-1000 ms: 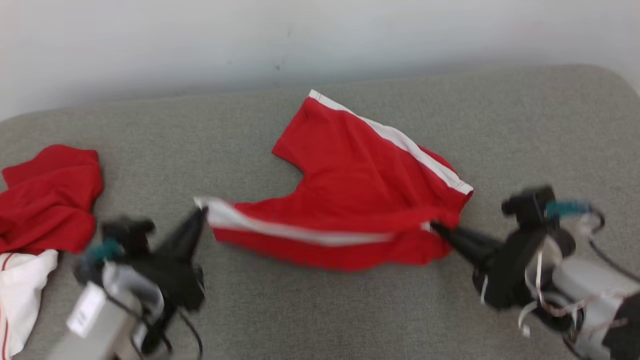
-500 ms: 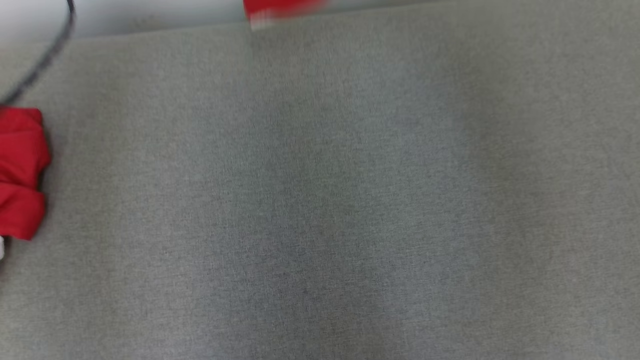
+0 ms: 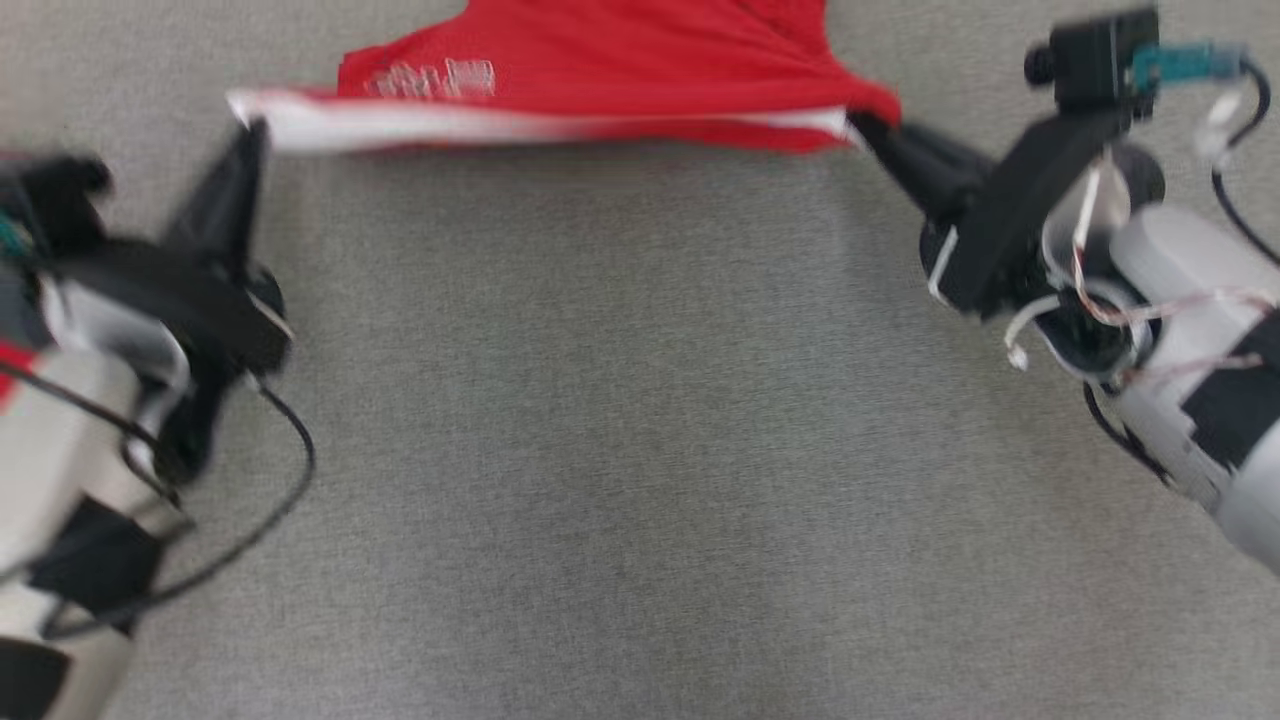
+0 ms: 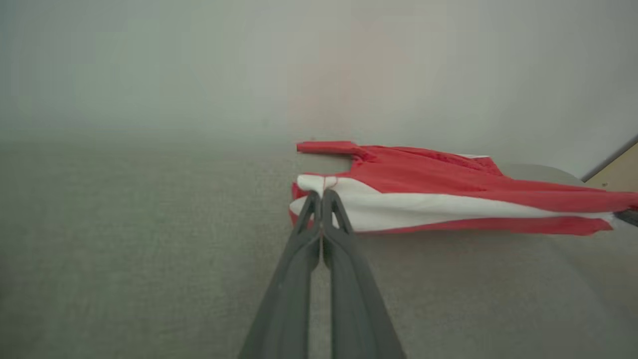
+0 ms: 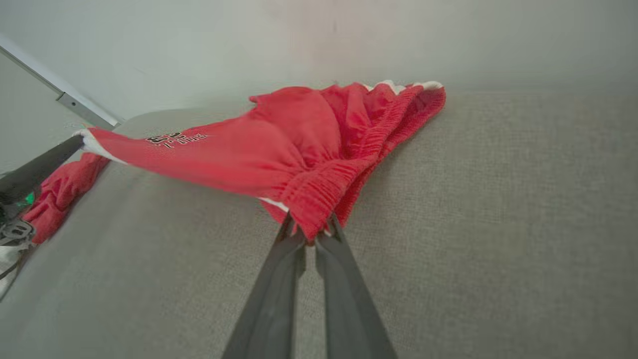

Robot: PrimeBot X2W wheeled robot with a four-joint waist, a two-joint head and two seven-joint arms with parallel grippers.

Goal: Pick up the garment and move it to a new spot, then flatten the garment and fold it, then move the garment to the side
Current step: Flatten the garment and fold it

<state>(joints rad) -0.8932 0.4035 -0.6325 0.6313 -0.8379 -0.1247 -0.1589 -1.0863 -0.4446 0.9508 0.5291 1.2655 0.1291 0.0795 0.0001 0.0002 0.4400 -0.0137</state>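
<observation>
stretched tighter than a second ago, the red shorts (image 3: 600, 70) span 11 to 1 o'clock in my head view, over the grey cushion (image 3: 640, 450). my left gripper (image 3: 252, 135) pinches their white-striped corner and my right gripper (image 3: 862, 125) the elastic waistband, both clamped tight.

1. Right end effector (image 5: 310, 238): fingers pinched together on the red garment (image 5: 239, 154) at its gathered elastic waistband.
2. Garment pulled taut leftward over the grey surface (image 5: 473, 199).
3. Left end effector (image 5: 77, 143) grips the garment's white-edged far corner.
4. Crumpled red cloth (image 5: 60, 192) lies to the left of that corner.
</observation>
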